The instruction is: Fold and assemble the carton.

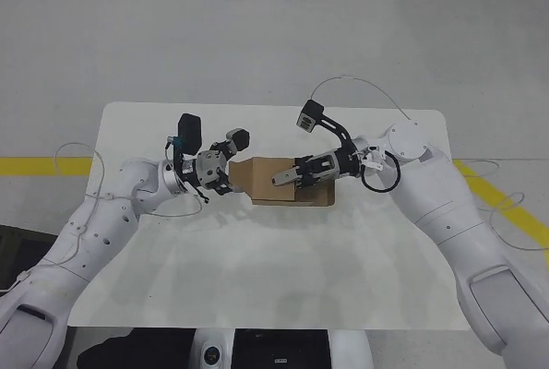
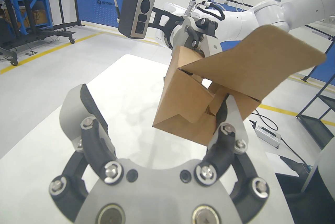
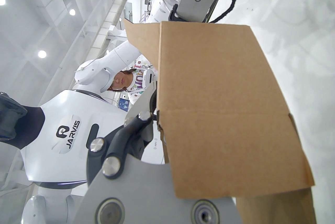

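- My right fingers are gripping the carton by its wall from 3 o'clock, holding it steady over the table centre.
- My left fingers are spread open at 9 o'clock. One is touching the end flaps, probably to press them shut.

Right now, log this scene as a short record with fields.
carton: brown, partly folded, one large flap standing open, between the two arms
left jaws: open, one fingertip against the carton's end flaps
right jaws: shut on a carton wall at the opposite end
table: white
task state: end flaps not yet closed
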Robot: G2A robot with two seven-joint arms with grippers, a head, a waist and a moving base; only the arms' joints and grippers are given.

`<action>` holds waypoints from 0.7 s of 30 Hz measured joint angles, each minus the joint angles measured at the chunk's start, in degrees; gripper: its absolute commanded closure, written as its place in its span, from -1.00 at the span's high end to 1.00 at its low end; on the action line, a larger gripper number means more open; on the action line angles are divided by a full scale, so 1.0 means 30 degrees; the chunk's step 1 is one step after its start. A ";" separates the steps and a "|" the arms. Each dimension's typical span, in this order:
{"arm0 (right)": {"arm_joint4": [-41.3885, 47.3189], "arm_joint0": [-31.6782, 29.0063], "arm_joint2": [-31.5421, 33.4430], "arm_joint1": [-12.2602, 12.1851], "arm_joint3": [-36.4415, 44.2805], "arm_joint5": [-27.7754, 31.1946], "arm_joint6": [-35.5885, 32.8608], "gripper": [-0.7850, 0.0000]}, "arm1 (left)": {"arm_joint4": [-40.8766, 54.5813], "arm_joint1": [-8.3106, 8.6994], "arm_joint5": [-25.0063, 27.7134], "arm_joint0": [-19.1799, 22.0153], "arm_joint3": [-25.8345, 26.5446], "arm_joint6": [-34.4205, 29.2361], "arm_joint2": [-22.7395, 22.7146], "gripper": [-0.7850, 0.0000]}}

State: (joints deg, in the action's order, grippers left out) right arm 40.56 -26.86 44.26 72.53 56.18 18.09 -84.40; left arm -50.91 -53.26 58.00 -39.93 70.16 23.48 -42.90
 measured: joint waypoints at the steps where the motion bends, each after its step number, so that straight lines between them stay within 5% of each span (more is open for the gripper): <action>1: -0.0001 0.0008 0.0016 0.0019 -0.0050 0.0000 -0.0027 -1.00 | -0.0002 -0.0034 0.0000 0.0027 -0.0028 -0.0010 0.0024 1.00; 9: -0.0734 0.0073 0.0560 -0.0061 -0.1009 0.0136 0.0215 -1.00 | -0.0215 0.0048 0.0000 -0.0140 -0.0425 0.0300 -0.0407 1.00; 21: -0.3217 -0.0240 0.0947 -0.0375 -0.0974 -0.0686 0.1067 -1.00 | -0.0515 0.0935 0.0000 -0.1315 0.0699 0.1213 -0.2518 1.00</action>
State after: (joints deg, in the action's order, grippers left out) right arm 30.91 -27.58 47.10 71.41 53.26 16.03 -81.19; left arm -52.46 -50.46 58.00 -43.87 72.26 27.12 -50.46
